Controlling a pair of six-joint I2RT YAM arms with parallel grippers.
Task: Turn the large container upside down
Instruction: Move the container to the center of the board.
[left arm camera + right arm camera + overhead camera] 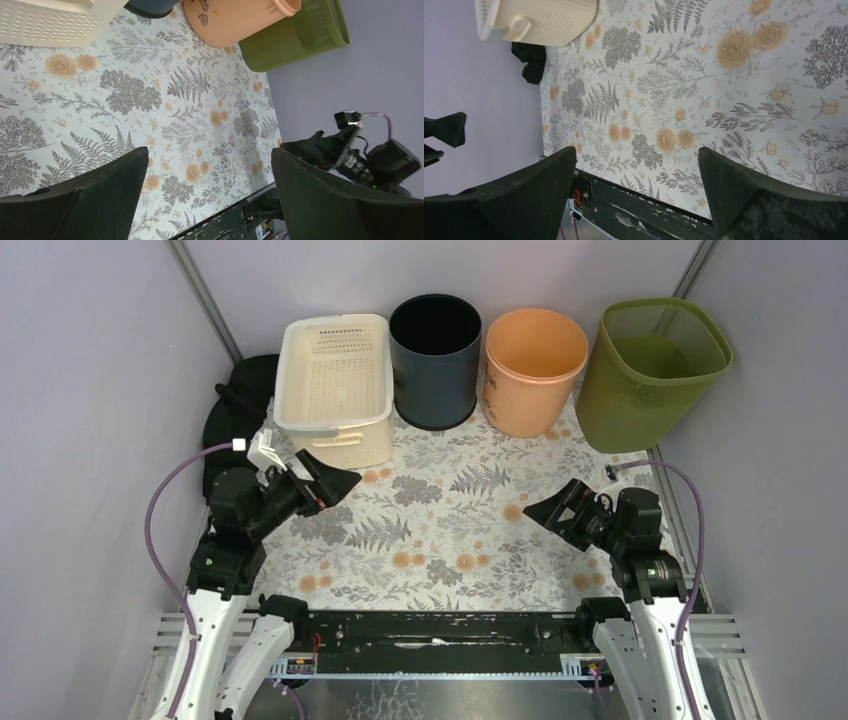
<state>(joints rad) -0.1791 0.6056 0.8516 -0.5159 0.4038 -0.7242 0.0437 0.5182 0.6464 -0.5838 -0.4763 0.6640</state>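
basket [335, 380], dark bin [435, 365], orange bin [533, 375], green bin [650, 380] upright at far edge, seemingly empty; left pincer [209, 152], right pincer [636, 155] wide over open worktop [450, 530].

One cream basket [335, 390], one dark round bin [434, 360], one orange bin [533, 370], one green mesh bin [650, 375], one black cloth bundle [235, 405].

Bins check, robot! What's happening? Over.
Left gripper open, right gripper open, both empty. Cream basket, black bin, orange bin, green bin all upright, untouched. Nothing blocking.
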